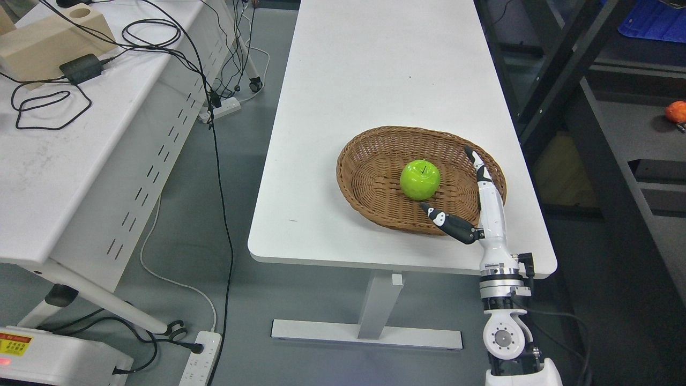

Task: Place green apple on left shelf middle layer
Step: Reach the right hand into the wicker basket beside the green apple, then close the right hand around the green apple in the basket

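A shiny green apple point(420, 179) lies in the middle of a brown wicker basket point(370, 161) on the white table point(375, 80). My right hand point(453, 185) reaches over the basket's right rim, open, with its fingers point(477, 161) stretched out to the right of the apple and the thumb point(447, 221) below it. The hand does not touch the apple. A dark shelf unit point(605, 128) stands at the right. My left arm is out of view.
A second white table point(80, 161) at the left carries cables, a black power adapter point(81, 68) and a wooden block point(48, 43). An orange object point(676, 111) lies on the right shelf. Power strips and cables lie on the floor point(201, 354).
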